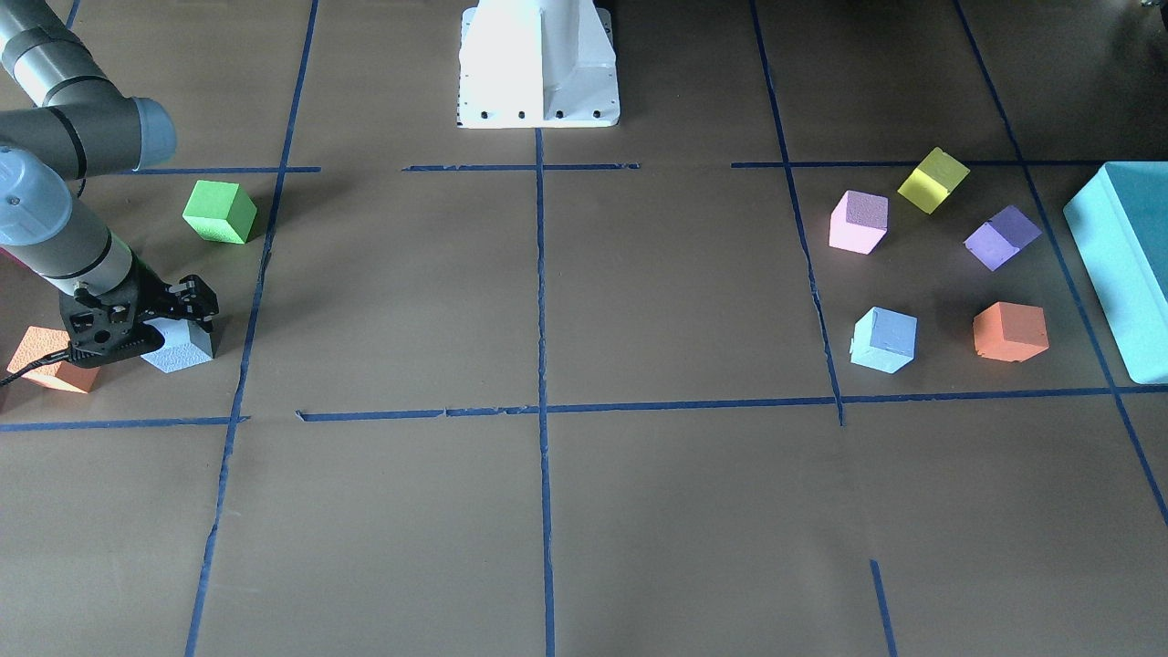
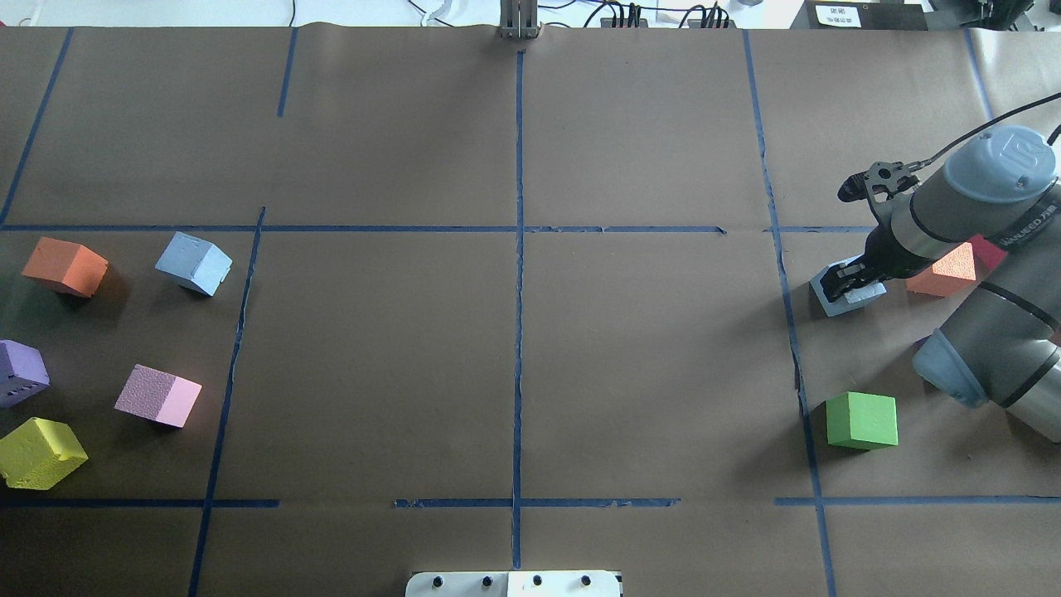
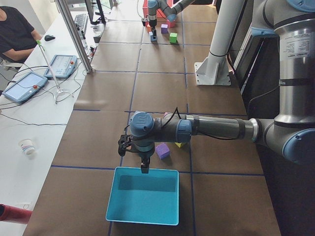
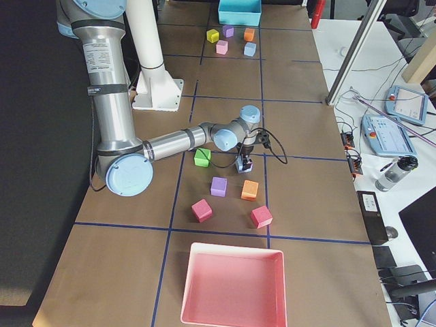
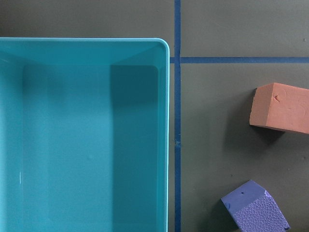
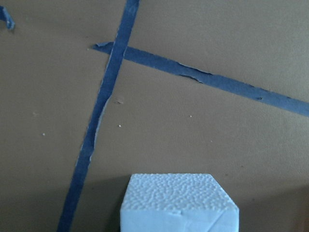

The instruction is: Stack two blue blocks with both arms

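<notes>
Since my right jaws straddle one blue block (image 1: 187,353) on the surface (image 1: 639,301) near the green cube (image 1: 220,212), grip unconfirmed, I'd squeeze centred, lift straight, then target the other blue block (image 1: 883,339) far left.

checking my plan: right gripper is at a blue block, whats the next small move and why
Probably grip and lift it: the right gripper sits astride the blue block, which seems not yet lifted, and the other blue block lies far across.
</notes>
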You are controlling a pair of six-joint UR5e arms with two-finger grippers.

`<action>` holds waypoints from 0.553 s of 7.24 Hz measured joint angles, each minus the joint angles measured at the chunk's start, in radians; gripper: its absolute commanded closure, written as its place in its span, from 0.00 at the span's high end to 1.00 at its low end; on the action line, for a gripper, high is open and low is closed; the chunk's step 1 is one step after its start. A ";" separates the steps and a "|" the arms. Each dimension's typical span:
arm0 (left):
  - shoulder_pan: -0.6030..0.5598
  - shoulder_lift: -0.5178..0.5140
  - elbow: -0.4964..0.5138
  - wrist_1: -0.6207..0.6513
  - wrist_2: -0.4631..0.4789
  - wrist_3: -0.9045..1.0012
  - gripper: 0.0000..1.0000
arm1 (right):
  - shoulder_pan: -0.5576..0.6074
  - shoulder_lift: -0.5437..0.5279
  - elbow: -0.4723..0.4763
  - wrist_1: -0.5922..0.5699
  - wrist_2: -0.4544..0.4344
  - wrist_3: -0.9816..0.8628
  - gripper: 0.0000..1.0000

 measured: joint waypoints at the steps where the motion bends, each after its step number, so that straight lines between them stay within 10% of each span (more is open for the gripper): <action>1: 0.000 0.000 0.000 0.000 0.000 0.000 1.00 | 0.020 -0.001 0.013 -0.003 0.017 -0.001 0.02; 4: 0.000 0.000 -0.001 0.001 0.000 -0.001 1.00 | 0.054 0.041 0.081 -0.077 0.063 0.014 0.02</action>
